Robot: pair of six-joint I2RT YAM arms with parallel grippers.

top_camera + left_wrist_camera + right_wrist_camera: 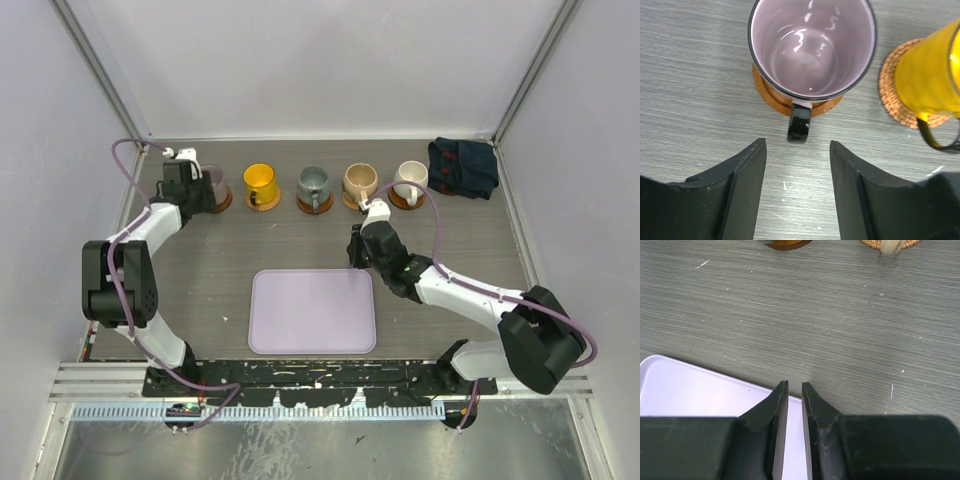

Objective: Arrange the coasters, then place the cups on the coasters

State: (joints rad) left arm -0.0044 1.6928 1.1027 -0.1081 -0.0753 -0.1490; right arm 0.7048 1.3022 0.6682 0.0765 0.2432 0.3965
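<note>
Cups (pixel 313 185) all stand on coasters (pixel 767 95) along the far surface, mauve cup (pixel 812 47) leftmost; my left gripper (pixel 797 145) gapes empty just short of its handle (pixel 799 125), right gripper (pixel 795 385) nearly closed on nothing, so I judge placing done, next: back off.

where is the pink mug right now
The mauve-pink mug stands on a brown coaster at the left end of the back row in the top view, next to the yellow mug.

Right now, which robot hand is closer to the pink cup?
Left. The left gripper faces the pink cup, just short of its handle. The right gripper is far off, over the edge of the lilac tray.
</note>
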